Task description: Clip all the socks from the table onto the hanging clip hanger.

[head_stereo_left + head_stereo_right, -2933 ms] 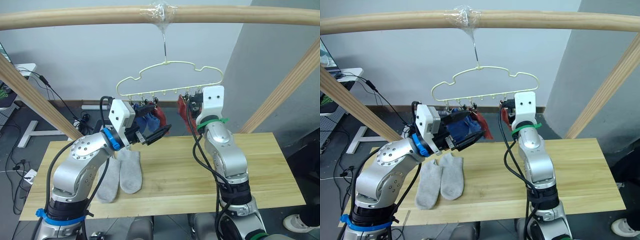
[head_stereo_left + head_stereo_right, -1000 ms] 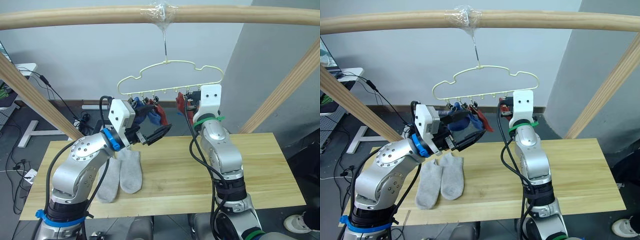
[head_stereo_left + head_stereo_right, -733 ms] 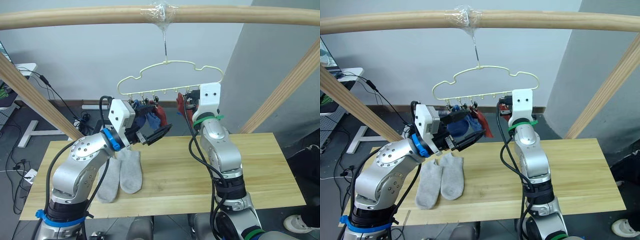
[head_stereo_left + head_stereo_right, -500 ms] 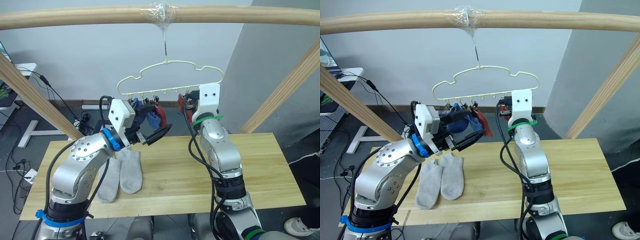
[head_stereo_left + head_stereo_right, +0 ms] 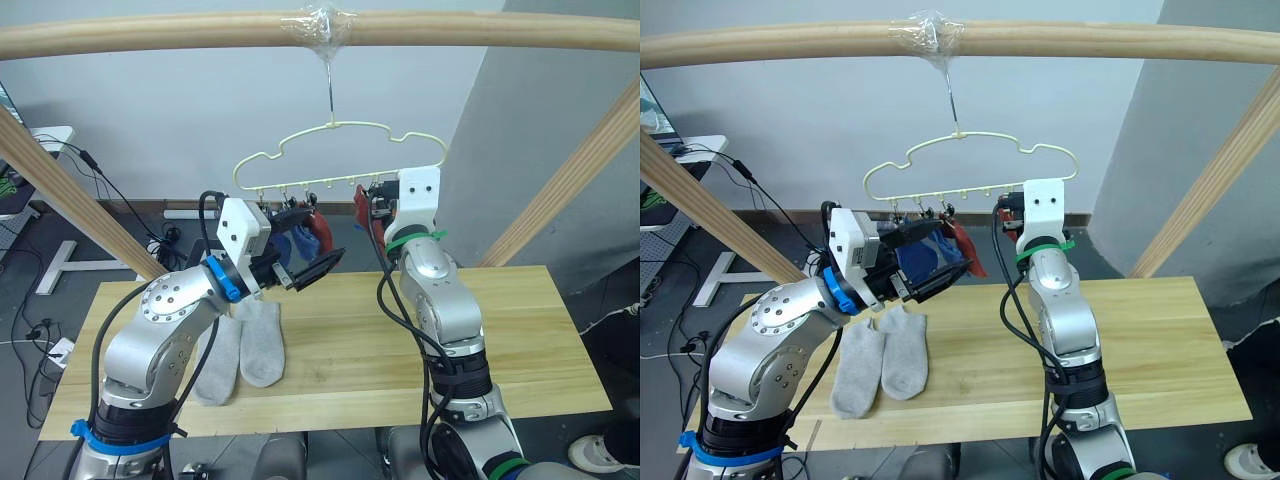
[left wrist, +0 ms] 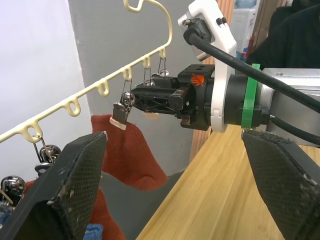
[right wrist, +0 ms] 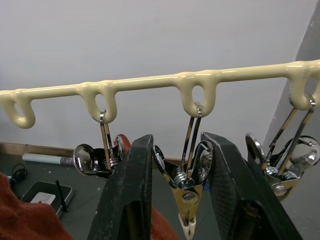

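**Right gripper straddles a clip on the hanger; two grey socks lie on the worktop**

Right gripper (image 7: pixel 172 200) is raised to the bottom bar of the clip hanger (image 5: pixel 340 150), its two black fingers (image 7: pixel 127 200) standing apart on either side of one dangling metal clip (image 7: pixel 186 192); the jaws are parted around the clip, and whether the pads actually press on it cannot be told. Left gripper (image 6: pixel 170 180) is released and holds nothing, its fingers spread wide, hovering above the worktop (image 5: pixel 520 340) just left of the right arm and pointing toward it.

Nearest the robot, two light grey socks (image 5: pixel 245 345) lie side by side on the left part of the worktop, touching along their length, toes toward the near edge.

Farther back, the hanger hangs by its hook from the round wooden pole (image 5: pixel 150 30), where clear tape (image 5: pixel 318 20) wraps the hook. Blue socks (image 5: pixel 923 257) hang from clips toward the left end of the row, partly behind the left gripper. A rust red sock (image 5: pixel 318 232) hangs just right of them, and another rust red sock (image 5: pixel 362 208) hangs beside the right gripper. In the left wrist view, one clip (image 6: pixel 122 112) bites the upper edge of a red sock (image 6: pixel 132 155).
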Motion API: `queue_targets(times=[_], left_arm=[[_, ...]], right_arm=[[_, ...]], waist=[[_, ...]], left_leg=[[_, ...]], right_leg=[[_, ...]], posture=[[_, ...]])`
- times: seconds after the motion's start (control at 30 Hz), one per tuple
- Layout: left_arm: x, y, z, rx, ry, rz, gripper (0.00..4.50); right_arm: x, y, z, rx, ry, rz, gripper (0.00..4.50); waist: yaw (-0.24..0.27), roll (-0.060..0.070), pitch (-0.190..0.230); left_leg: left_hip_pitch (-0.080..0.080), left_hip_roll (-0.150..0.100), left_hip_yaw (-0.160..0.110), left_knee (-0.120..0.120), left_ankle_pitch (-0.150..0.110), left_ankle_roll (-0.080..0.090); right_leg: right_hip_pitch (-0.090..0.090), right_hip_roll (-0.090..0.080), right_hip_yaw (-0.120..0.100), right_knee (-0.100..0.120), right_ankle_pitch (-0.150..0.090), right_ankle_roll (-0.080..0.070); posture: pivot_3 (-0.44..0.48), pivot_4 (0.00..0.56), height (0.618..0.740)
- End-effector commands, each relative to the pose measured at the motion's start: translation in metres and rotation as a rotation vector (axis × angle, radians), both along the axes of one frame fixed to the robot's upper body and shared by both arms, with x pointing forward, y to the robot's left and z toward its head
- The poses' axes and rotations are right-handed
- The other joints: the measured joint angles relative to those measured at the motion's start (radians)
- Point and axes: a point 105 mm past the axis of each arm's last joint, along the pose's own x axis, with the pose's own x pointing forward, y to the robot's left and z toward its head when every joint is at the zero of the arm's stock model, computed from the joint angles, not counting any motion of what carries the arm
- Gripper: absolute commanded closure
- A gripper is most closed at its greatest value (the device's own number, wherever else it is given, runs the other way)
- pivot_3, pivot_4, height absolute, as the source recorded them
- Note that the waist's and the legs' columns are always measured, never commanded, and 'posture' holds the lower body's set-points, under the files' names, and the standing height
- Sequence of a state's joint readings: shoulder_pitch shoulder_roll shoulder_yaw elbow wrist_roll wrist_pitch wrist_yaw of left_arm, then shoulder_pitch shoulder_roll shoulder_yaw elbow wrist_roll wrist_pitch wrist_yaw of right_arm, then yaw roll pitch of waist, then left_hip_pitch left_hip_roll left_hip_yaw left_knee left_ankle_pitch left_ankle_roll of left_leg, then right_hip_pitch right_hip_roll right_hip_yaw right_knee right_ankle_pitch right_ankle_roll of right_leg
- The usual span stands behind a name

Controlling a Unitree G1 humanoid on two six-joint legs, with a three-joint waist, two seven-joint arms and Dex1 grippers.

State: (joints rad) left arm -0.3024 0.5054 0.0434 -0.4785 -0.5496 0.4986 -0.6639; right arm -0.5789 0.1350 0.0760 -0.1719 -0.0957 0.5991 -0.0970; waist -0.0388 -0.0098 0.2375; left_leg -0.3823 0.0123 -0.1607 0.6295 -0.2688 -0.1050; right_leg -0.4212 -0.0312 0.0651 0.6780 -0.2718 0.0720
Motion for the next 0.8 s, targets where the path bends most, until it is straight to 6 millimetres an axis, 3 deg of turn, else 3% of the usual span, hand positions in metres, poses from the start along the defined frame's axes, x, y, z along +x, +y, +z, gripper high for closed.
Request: queue_targets(times=[0.03,0.6,0.8], left_arm=[[-0.0072,-0.0049,0.008,-0.002,-0.036,-0.028,0.0],[-0.0067,-0.0055,0.0106,-0.012,-0.039,-0.023,0.0],[-0.0073,-0.0069,0.0134,-0.027,-0.039,-0.031,0.0]], right_arm=[[-0.0038,0.0047,0.0188,0.017,-0.071,0.011,2.95],[0.0009,0.0096,0.023,0.035,-0.077,0.028,2.95],[0.0007,0.0047,0.0222,0.034,-0.081,0.019,4.13]], waist=[[0.0,0.0,0.0],[0.001,0.0,0.0],[0.001,0.0,0.0]], left_leg=[[0.0,0.0,0.0,0.0,0.0,0.0],[0.0,0.0,0.0,0.0,0.0,0.0],[0.0,0.0,0.0,0.0,0.0,0.0]], right_leg=[[0.0,0.0,0.0,0.0,0.0,0.0],[0.0,0.0,0.0,0.0,0.0,0.0],[0.0,0.0,0.0,0.0,0.0,0.0]], posture=[[0.093,0.207,0.74],[0.1,0.209,0.74],[0.098,0.219,0.74]])
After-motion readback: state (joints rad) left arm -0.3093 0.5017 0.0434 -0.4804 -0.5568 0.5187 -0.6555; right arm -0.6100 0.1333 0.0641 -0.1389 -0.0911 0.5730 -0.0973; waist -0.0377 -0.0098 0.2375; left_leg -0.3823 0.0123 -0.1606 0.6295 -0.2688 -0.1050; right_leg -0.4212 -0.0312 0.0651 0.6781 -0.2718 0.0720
